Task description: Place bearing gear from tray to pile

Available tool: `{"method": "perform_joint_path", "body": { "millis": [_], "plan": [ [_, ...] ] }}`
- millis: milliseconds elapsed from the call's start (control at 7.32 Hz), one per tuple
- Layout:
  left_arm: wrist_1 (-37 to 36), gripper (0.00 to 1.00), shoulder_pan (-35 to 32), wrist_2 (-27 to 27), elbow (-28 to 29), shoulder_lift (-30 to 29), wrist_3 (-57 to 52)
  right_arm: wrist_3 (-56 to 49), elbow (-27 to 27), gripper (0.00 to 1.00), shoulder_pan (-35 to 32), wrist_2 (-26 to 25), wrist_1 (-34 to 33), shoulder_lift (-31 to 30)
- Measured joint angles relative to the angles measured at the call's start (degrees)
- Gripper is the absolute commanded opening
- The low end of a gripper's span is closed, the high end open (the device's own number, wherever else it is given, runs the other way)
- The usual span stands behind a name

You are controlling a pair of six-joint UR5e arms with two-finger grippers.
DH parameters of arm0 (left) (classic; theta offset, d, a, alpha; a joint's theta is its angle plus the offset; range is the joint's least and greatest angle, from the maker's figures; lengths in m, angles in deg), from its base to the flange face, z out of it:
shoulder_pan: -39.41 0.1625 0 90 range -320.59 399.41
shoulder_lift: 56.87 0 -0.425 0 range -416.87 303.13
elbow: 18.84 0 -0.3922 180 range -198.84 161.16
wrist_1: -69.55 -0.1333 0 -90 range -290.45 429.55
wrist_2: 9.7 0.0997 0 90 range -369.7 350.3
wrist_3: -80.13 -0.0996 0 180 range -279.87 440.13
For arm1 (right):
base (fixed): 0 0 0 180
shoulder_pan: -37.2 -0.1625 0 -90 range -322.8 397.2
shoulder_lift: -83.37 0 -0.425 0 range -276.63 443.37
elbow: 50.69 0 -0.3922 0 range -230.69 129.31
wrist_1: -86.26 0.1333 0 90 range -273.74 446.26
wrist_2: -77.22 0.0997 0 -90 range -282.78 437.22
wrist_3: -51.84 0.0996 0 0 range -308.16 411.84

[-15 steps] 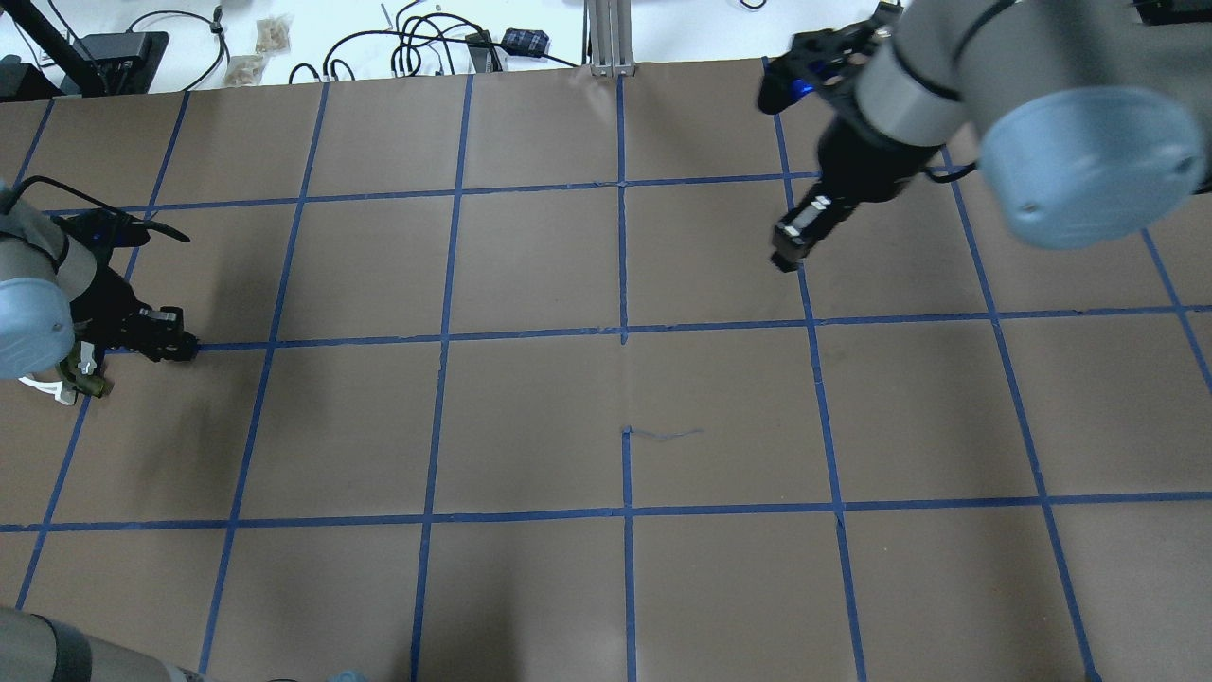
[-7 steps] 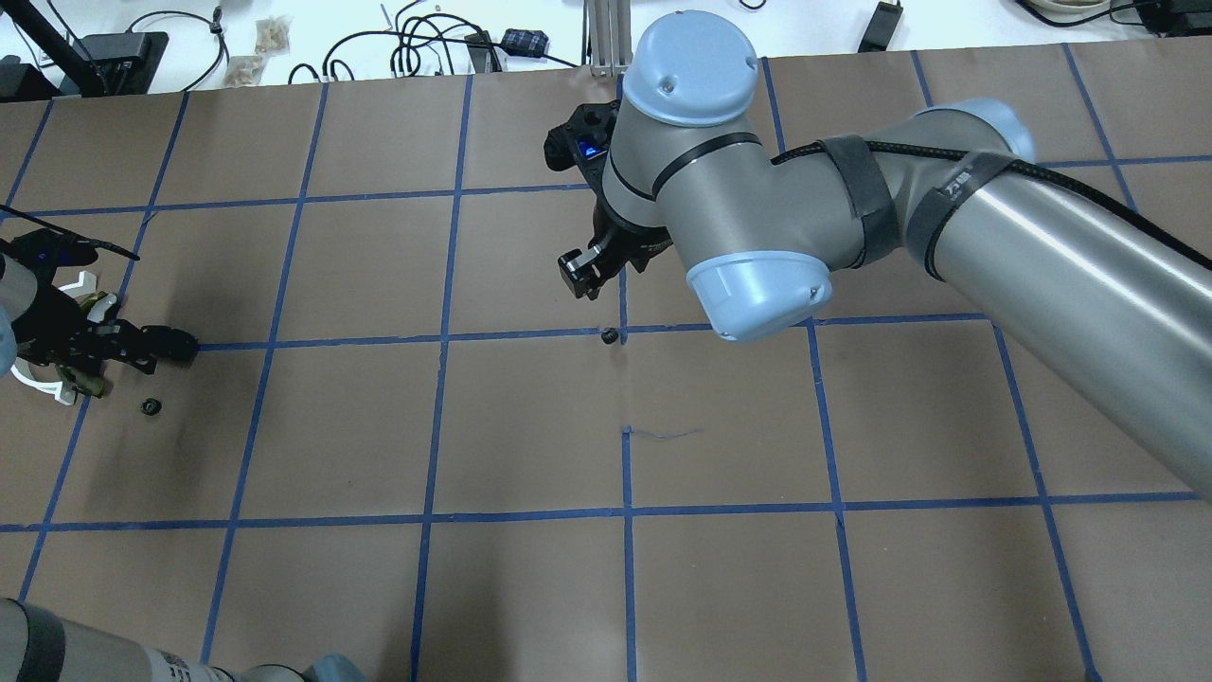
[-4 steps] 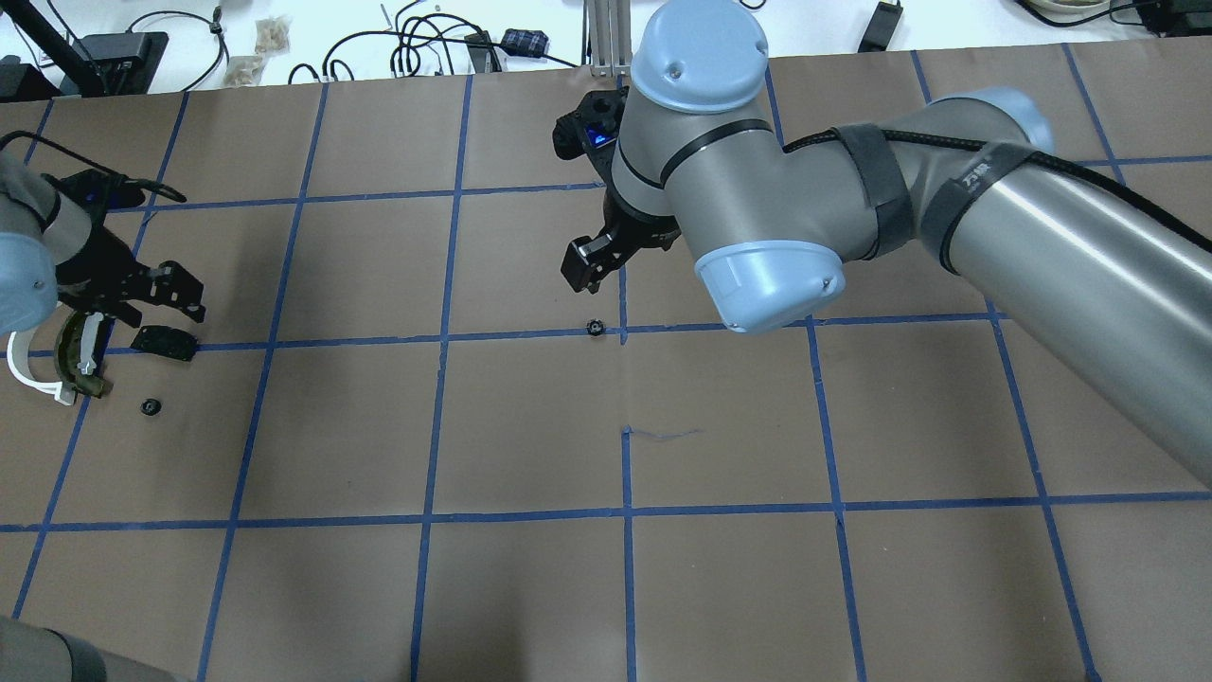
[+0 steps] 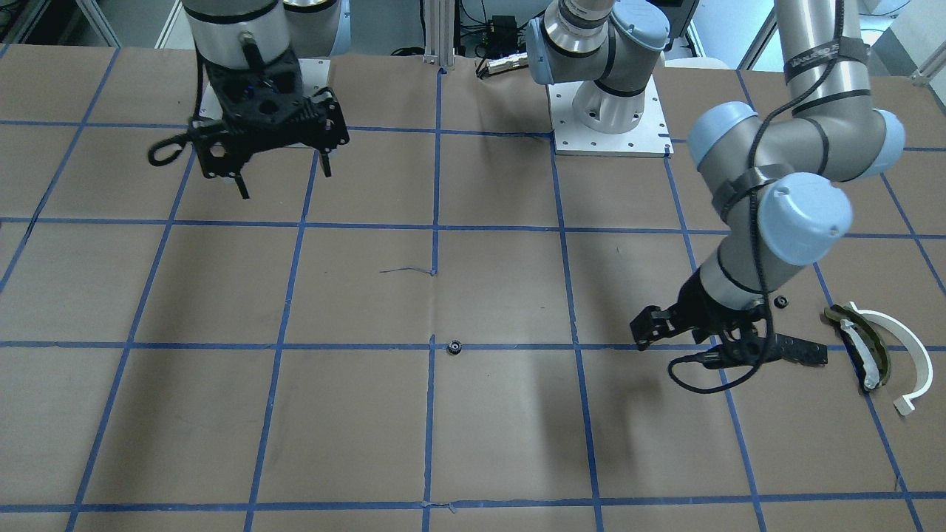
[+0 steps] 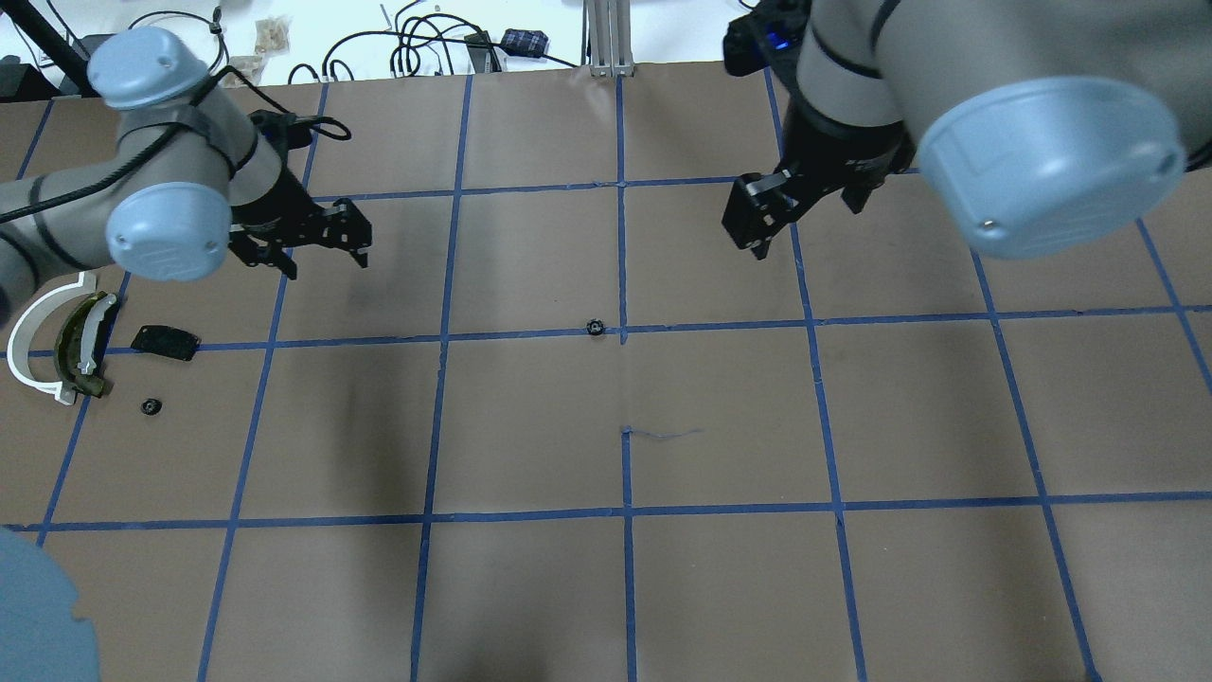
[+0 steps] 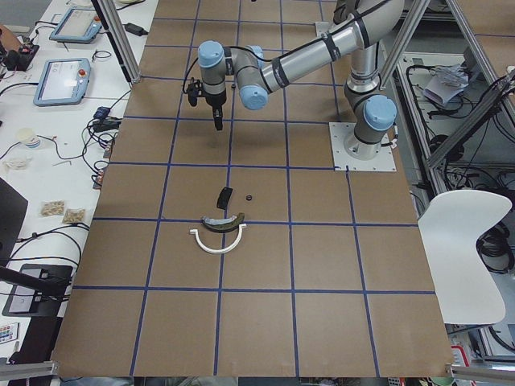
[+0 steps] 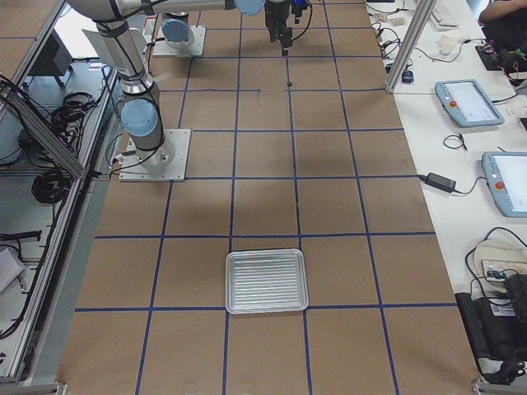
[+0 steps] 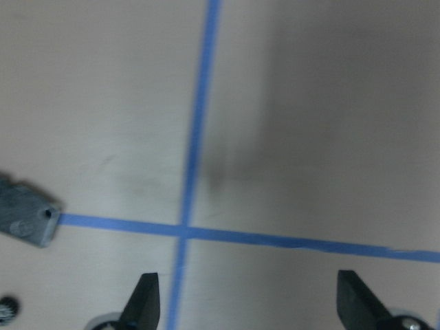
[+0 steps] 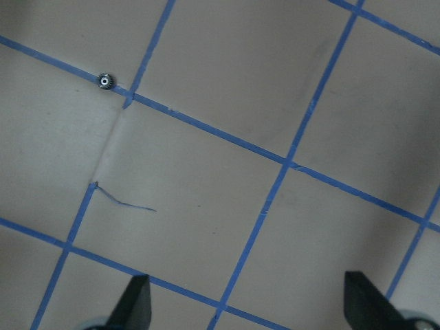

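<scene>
One bearing gear (image 5: pixel 595 328) lies on the blue tape line at the table's centre; it also shows in the front view (image 4: pixel 454 346) and the right wrist view (image 9: pixel 104 80). A second bearing gear (image 5: pixel 150 407) lies beside the pile: white arc (image 5: pixel 28 346), olive curved piece (image 5: pixel 71 346) and black plate (image 5: pixel 165 342). My left gripper (image 5: pixel 325 265) is open and empty, right of the pile; its wrist view (image 8: pixel 251 295) shows bare paper between the fingers. My right gripper (image 5: pixel 755 242) is open and empty, back right of the centre gear (image 9: pixel 247 302).
An empty silver tray (image 7: pixel 266 281) sits far off on the robot's right end of the table. Cables and small boxes (image 5: pixel 426 47) lie beyond the far edge. The brown paper (image 5: pixel 625 587) carries a blue tape grid.
The right arm has pulled back to the right, away from the centre gear, which stays put. The left gripper has moved from the pile towards the table's middle.
</scene>
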Motion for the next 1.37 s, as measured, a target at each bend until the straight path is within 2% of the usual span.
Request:
{"method": "perform_joint_path", "body": {
  "millis": [410, 683, 1093, 1366],
  "plan": [
    [-5.2, 0.91, -14.4, -1.6, 1.3, -3.0, 18.7, 7.7, -2.5, 1.00, 4.7, -0.4, 2.6, -3.7],
    [-8.9, 0.85, -22.0, -1.6, 1.3, -6.8, 27.4, 9.8, -3.1, 1.00, 5.3, -0.1, 2.5, -3.8],
    [-12.2, 0.75, -24.9, -1.1, 1.3, -11.5, 31.6, 10.3, -3.1, 1.00, 5.4, 0.3, 0.5, -1.1],
    [-12.6, 0.64, -25.3, -0.9, 1.4, -12.6, 31.6, 10.6, -6.8, 1.00, 5.9, 0.5, -3.7, 3.5]
  ]
}}
